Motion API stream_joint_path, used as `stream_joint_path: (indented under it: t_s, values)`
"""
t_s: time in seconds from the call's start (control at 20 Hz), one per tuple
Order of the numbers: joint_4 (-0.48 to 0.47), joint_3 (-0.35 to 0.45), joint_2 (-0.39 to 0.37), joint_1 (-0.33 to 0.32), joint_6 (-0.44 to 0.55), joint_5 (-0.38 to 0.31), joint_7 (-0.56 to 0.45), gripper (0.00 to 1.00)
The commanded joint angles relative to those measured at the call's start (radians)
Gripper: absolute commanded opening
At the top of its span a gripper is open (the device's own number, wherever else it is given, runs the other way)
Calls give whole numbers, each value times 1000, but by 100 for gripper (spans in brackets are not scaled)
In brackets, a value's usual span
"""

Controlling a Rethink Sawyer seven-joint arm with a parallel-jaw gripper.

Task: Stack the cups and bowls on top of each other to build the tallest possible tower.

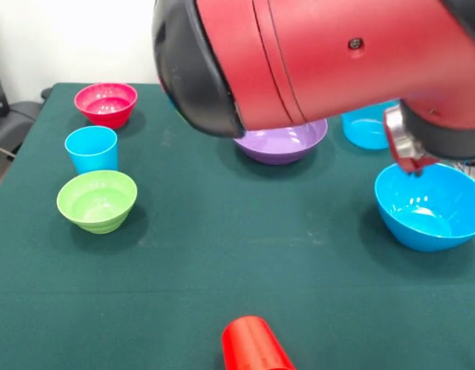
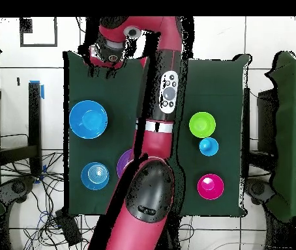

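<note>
The claw (image 2: pixel 105 52) sits at the table's (image 2: pixel 229 84) far edge, near the red cup (image 1: pixel 254 344) on its side; whether it is apart or together, I cannot tell. Bowls lie scattered, no tower yet: blue bowl (image 1: pixel 430 206), purple bowl (image 1: pixel 284 143), green bowl (image 1: pixel 97 200), pink bowl (image 1: pixel 106 103).

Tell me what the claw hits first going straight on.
It seems to point down at a slant, so the claw would likely meet bare table first, near the edge, clear of the big blue bowl. Depth is unclear.
</note>
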Motion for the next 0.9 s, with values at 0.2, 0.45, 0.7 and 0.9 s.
stream_joint_path:
  t_s: [0.2, 0.45, 0.7, 0.9]
  values:
    - [459, -319, -18, -80, -273, 303, 411, 100]
    - [507, -379, -8, -71, -353, 345, 433, 100]
    - [555, -445, -20, -60, -445, 367, 448, 100]
    - [555, -489, -31, -44, -498, 372, 456, 0]
